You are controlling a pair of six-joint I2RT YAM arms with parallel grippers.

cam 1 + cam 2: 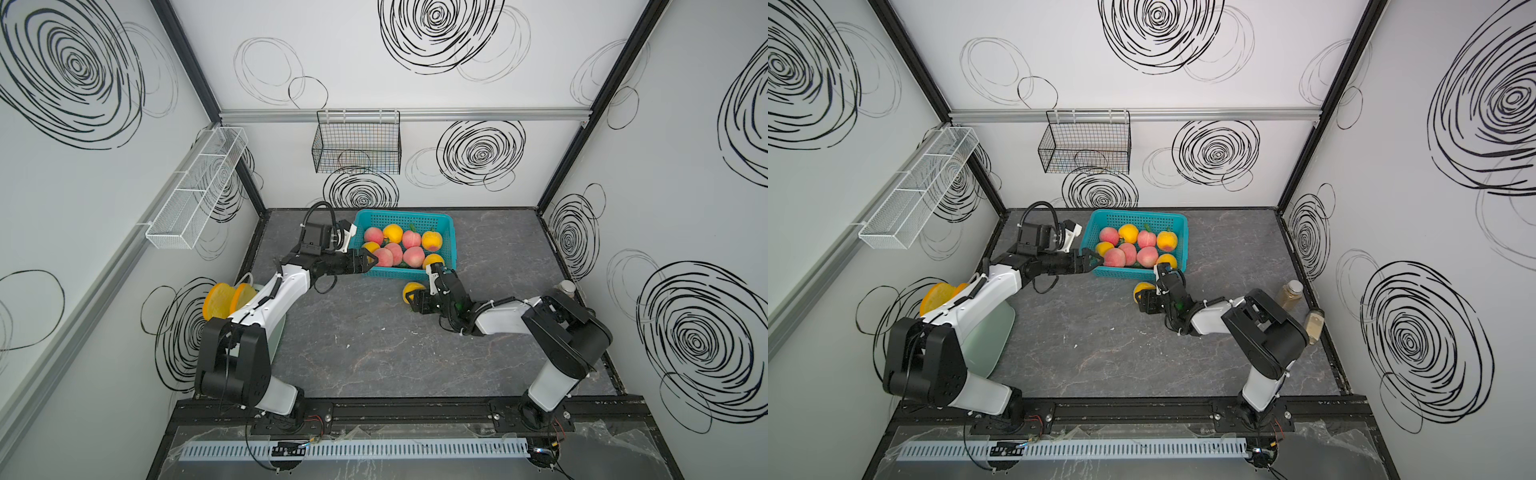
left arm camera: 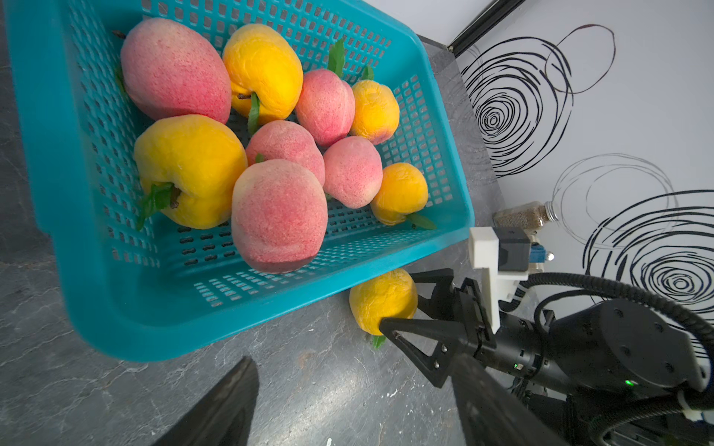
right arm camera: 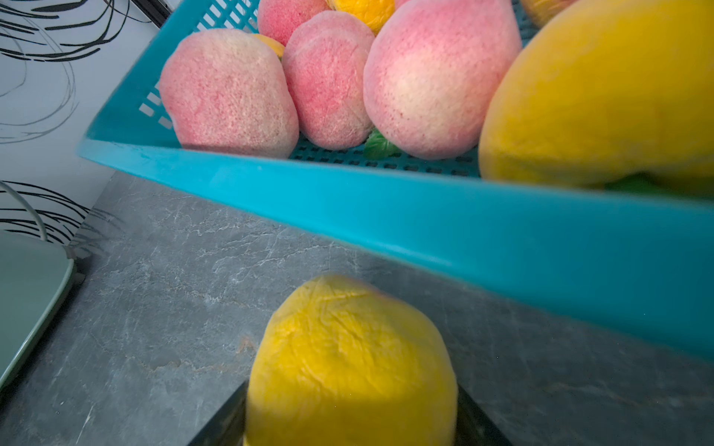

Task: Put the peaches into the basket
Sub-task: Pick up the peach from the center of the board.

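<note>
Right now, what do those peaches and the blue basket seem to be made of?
Peaches: probably soft foam, matte and speckled; the yellow peach outside shows wrinkles in its skin. Basket: moulded plastic, smooth with slight sheen, walls punched with regular slots.

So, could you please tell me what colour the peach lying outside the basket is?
The peach is yellow-orange, clearest in the left wrist view.

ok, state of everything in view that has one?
basket: upright on the table, nine peaches inside.
loose yellow peach: on the table just outside the basket's near wall, between the right end effector's fingers.
right end effector: shut on the loose yellow peach, not lifted.
left end effector: open, empty, at the basket's near left corner.
</note>
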